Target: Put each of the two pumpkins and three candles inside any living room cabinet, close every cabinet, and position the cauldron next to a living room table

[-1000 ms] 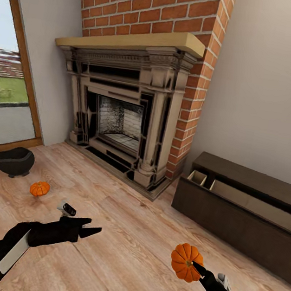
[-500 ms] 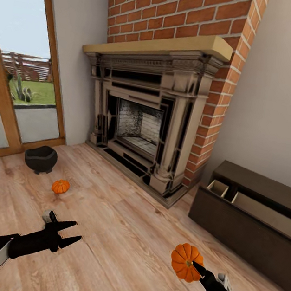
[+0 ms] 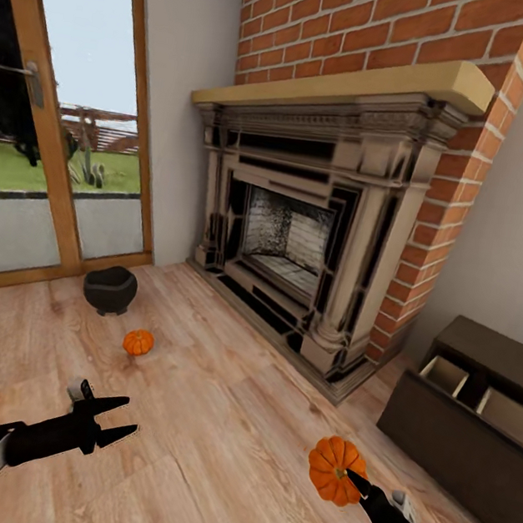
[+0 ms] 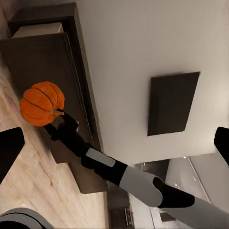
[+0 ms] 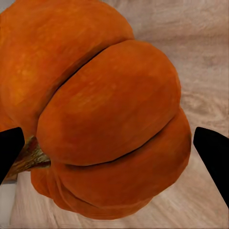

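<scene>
My right gripper [image 3: 343, 477] is shut on a bright orange ribbed pumpkin [image 3: 333, 469], held above the wood floor; up close the pumpkin [image 5: 105, 114] sits between both fingers, and it shows again as the pumpkin [image 4: 42, 103] in the left wrist view. A second pumpkin [image 3: 138, 342] lies on the floor beside the black cauldron [image 3: 110, 289], near the glass door. My left gripper [image 3: 117, 418] hangs open and empty, low on the left, short of that pumpkin. The dark brown cabinet [image 3: 453, 435] stands at the right with its drawers pulled open, pale insides showing.
A brick fireplace [image 3: 319, 220] with a wooden mantel stands at the back, its stone hearth jutting onto the floor. A tall glass door [image 3: 52, 144] closes the left side. Open wood floor lies between the two arms.
The camera has swung left, so the fireplace, cabinet, cauldron and floor pumpkin slid right in the picture. My left gripper has drawn back and lower and spread wider. The right gripper still holds its pumpkin.
</scene>
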Controlling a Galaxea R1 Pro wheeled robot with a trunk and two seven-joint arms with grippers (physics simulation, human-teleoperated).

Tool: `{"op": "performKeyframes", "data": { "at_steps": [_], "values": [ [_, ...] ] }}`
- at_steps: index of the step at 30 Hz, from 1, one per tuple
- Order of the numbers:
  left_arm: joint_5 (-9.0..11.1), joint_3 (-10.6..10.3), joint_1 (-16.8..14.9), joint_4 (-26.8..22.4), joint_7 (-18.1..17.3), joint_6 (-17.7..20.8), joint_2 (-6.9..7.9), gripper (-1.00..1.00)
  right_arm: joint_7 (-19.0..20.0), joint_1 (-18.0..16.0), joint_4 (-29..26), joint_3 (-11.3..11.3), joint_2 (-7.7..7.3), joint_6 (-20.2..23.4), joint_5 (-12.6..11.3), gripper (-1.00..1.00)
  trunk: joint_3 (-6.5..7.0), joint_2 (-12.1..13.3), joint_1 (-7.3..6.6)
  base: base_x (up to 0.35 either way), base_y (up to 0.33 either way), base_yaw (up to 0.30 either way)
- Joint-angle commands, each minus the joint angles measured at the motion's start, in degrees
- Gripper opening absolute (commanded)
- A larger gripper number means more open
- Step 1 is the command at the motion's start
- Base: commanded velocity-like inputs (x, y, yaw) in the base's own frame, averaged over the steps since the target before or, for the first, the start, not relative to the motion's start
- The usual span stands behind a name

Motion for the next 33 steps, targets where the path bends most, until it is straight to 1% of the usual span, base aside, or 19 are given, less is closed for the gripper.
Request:
{"op": "performKeyframes", "data": {
  "at_steps": [1,6,10,26,33],
  "values": [
    [0.26,-0.24,-0.07,0.2,-0.18,0.6,0.13,1.0,0.17,-0.07,0.07,-0.11,-0.01,0.55,-0.66,-1.0,-0.03,-0.02,0.02,0.27,0.196,0.264],
    [0.27,-0.28,-0.08,0.34,-0.18,0.6,0.21,1.0,0.17,-0.07,0.07,-0.11,-0.01,0.53,0.96,-1.0,0.06,-0.02,0.02,0.249,0.242,0.264],
    [0.26,-0.28,-0.08,0.35,-0.18,0.6,0.21,1.0,0.6,-0.07,0.07,-0.13,-0.01,0.36,1.22,-1.0,0.08,-0.02,0.02,0.192,0.282,0.15],
    [0.25,-0.28,-0.06,0.35,-0.18,0.6,0.3,1.0,0.91,-0.07,0.06,-0.3,-0.06,0.04,1.66,-1.0,0.09,-0.02,0.02,0.204,0.27,0.006],
    [0.22,-0.26,-0.08,0.35,-0.18,0.53,0.3,1.0,0.76,-0.07,0.04,-0.21,-0.09,0.84,1.69,-1.0,0.09,-0.02,0.02,0.21,0.254,0.0]
  ]
}}
